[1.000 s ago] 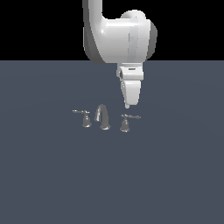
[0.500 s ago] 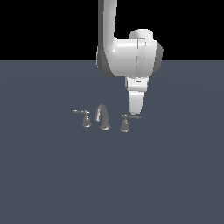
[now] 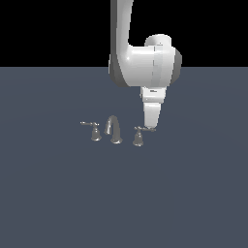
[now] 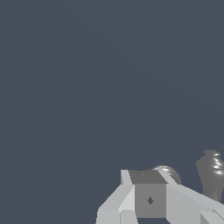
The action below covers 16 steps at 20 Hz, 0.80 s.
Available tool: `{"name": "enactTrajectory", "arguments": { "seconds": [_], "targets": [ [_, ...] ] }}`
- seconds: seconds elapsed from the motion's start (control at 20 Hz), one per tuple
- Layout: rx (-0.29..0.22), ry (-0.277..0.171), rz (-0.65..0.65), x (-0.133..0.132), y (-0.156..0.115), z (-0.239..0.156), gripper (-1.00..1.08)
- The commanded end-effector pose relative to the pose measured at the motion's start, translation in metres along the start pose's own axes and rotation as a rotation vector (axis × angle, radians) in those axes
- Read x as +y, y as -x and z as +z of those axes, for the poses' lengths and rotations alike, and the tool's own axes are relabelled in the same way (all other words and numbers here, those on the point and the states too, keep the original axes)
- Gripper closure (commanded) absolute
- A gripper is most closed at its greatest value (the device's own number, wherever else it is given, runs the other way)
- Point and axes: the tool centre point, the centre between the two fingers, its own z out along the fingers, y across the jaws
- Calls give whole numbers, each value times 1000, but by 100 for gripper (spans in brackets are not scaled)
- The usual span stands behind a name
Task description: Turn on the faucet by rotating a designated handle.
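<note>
The tiny grey faucet (image 3: 114,130) stands on the dark floor with an arched spout in the middle and a lever handle on each side. The handle (image 3: 139,135) with its thin lever pointing to the exterior view's right sits right of the spout. Its twin (image 3: 95,131) sits left of the spout. My gripper (image 3: 150,126) points down, fingers together, its tip at the free end of that lever; I cannot tell if it touches. In the wrist view the shut fingers (image 4: 146,183) partly hide a rounded grey metal part (image 4: 170,173), with a bell-shaped grey piece (image 4: 211,177) beside it.
The white arm (image 3: 145,65) rises above the faucet, far larger than it. The flat dark grey floor (image 3: 193,193) spreads all around the faucet set.
The arm has shifted toward the exterior view's right and come down. The gripper tip went from above the handle to the level of the lever's end.
</note>
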Motion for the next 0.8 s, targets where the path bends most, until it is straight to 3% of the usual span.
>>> {"name": "enactTrajectory", "arguments": {
  "seconds": [0.0, 0.45, 0.55, 0.75],
  "targets": [
    [0, 0, 1, 6, -3, 0, 108],
    [0, 0, 1, 33, -17, 0, 108],
    [-3, -8, -8, 27, -9, 0, 108],
    [-3, -6, -5, 40, -8, 0, 108]
  ]
}}
